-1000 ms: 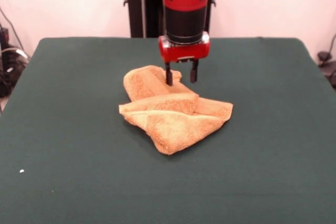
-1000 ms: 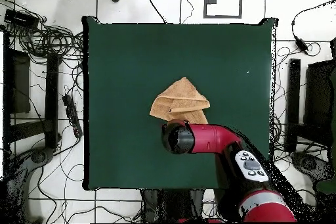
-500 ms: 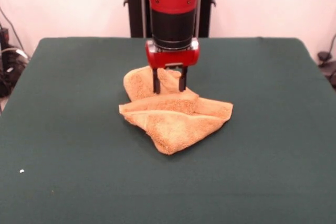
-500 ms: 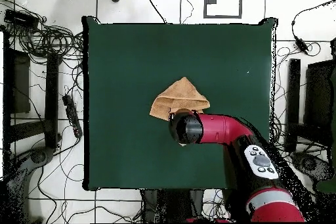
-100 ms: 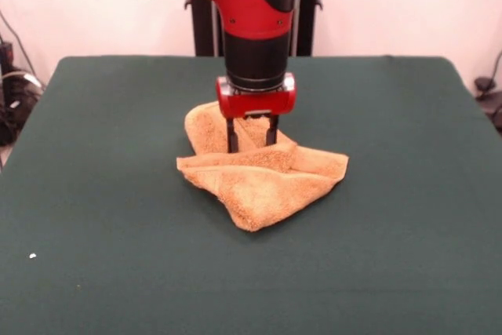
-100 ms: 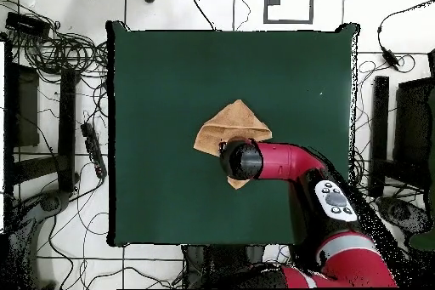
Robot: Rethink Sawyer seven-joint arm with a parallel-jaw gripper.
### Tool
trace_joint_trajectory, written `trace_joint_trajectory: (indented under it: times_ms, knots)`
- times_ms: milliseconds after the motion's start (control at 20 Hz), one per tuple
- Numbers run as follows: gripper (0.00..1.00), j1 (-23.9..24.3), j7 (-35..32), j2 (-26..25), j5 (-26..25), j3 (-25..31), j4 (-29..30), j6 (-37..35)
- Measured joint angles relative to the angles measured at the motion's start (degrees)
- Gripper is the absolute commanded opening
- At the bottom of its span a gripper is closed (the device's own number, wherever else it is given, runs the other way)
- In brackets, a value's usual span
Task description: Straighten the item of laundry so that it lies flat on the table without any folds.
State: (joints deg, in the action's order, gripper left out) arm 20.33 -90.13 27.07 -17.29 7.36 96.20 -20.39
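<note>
The item of laundry (image 5: 267, 182) is a golden-orange towel, crumpled and folded over itself near the middle of the green table (image 5: 94, 194). My gripper (image 5: 252, 145) hangs straight down over the towel's rear part. It is open, and its two black fingers (image 5: 232, 136) straddle a raised fold with the tips down at the cloth. In the overhead view the towel (image 6: 234, 125) shows as a folded triangle, with the red arm's wrist (image 6: 241, 159) covering its lower edge and hiding the gripper.
A small white speck (image 5: 32, 256) lies on the table near the front left. Cables and dark equipment (image 6: 59, 91) crowd the floor on both sides of the table (image 6: 170, 74).
The gripper has moved left in the front view and come down, from above the towel's rear edge to a raised fold. Its fingers have stayed spread, and the towel has barely shifted.
</note>
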Motion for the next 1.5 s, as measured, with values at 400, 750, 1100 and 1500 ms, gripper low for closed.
trace_joint_trajectory:
  times_ms: [400, 750, 1100, 1500]
  knots:
    - [1.0, -0.15, 0.0, -0.42, -0.01, -0.01, -0.16, 0.93]
    - [1.0, -0.18, 0.0, -0.45, -0.02, -0.02, -0.09, 1.3]
    - [0.0, -0.35, 0.0, -0.45, -0.02, -0.02, -0.09, 2.54]
    - [0.0, -0.39, 0.0, -0.45, -0.01, -0.02, -0.1, 2.57]
